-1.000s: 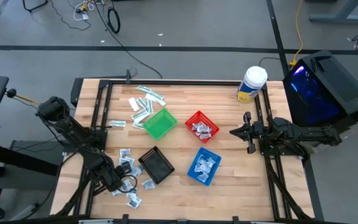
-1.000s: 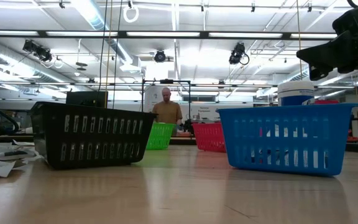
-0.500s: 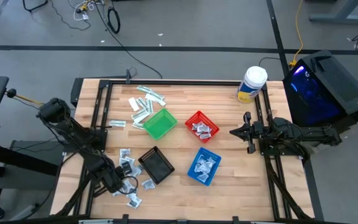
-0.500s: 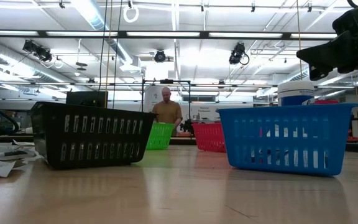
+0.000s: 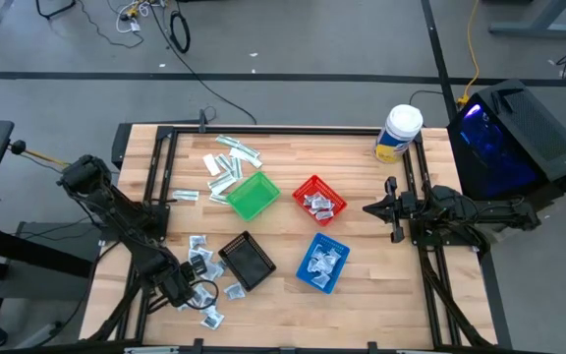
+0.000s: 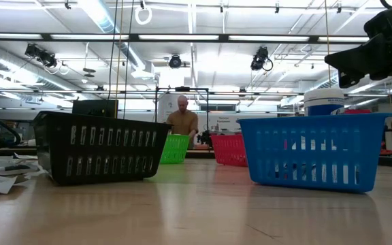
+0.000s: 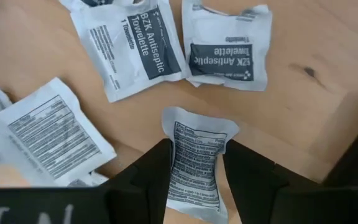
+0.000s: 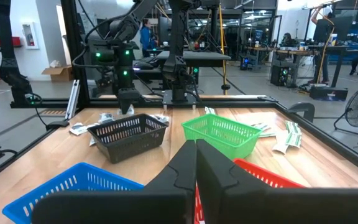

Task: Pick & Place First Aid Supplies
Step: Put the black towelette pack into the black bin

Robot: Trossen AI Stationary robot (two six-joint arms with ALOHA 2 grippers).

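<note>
1. Pinching a white packet (image 7: 194, 163) between its fingers, the left gripper (image 5: 187, 292) sits low beside the black basket (image 5: 248, 262).
2. Right gripper (image 5: 389, 208) waits near the red basket (image 5: 319, 201), fingers pressed together.

One white sachet (image 7: 129, 46) reads "BZK Antiseptic Towelette"; its neighbour sachet (image 7: 222, 53) reads the same. Other sachets' fine print is illegible.

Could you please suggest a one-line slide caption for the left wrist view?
Left pincer closed on an antiseptic towelette sachet, with several more sachets lying on the wooden table.
</note>
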